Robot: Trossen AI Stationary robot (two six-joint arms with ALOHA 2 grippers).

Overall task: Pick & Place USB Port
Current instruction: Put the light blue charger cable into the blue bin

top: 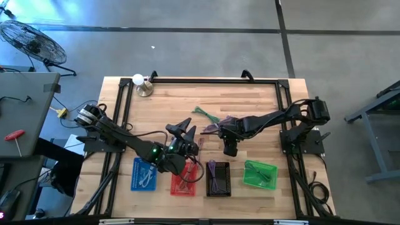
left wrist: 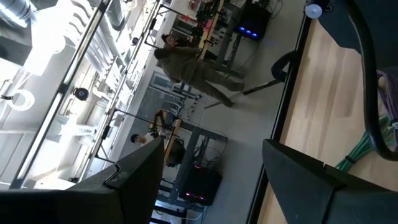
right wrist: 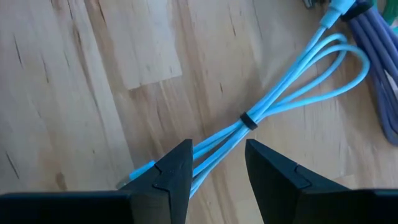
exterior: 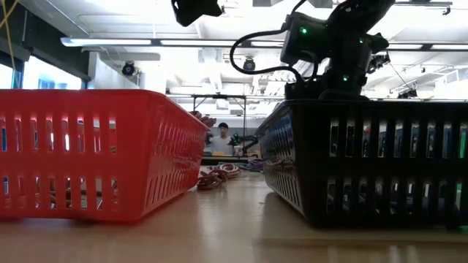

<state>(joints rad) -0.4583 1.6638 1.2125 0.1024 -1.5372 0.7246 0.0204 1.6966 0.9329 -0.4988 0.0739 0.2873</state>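
Note:
My right gripper [right wrist: 217, 146] is open and points down at the table, just near of the cable pile [top: 212, 122]. A light blue cable [right wrist: 280, 93], looped and bound by a black tie [right wrist: 249, 120], lies flat on the wood. Its bundled strands run between my right fingers, which stand on either side of it. In the high view the right gripper [top: 230, 149] hides this cable. My left gripper [top: 183, 129] is open and empty, raised above the table left of the pile and aimed at the room [left wrist: 211, 149].
A row of baskets lines the near edge: blue [top: 144, 174], red [top: 185, 179], black [top: 219, 179] and green [top: 260, 174]. Green and purple cables [right wrist: 379, 62] lie in the pile beside the blue one. A lamp [top: 142, 84] stands at the far left corner. People are in the room beyond.

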